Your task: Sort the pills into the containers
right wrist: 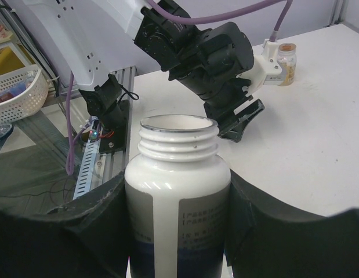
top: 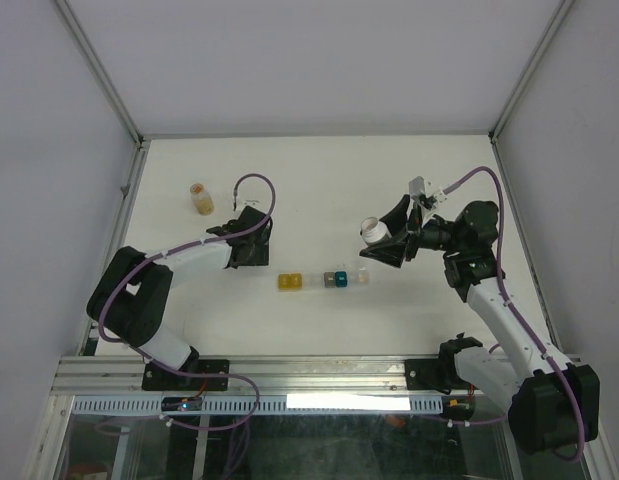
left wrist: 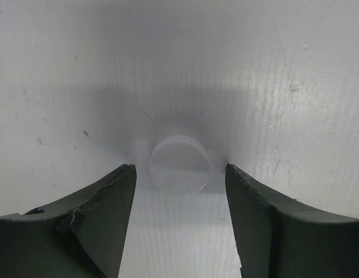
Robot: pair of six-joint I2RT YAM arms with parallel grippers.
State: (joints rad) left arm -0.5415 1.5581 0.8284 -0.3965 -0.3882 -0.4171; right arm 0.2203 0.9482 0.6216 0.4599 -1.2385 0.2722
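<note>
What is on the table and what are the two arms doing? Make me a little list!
left gripper: open, low over the table
cap: round, white, flat on the table between the left fingers, not gripped
right gripper: shut on the white bottle
white bottle: lid off, held above the table
containers: strip between the arms, yellow at its left end, teal nearer the right, grey just left of the teal, the others clear
small bottle: amber, upright, at the far left
</note>
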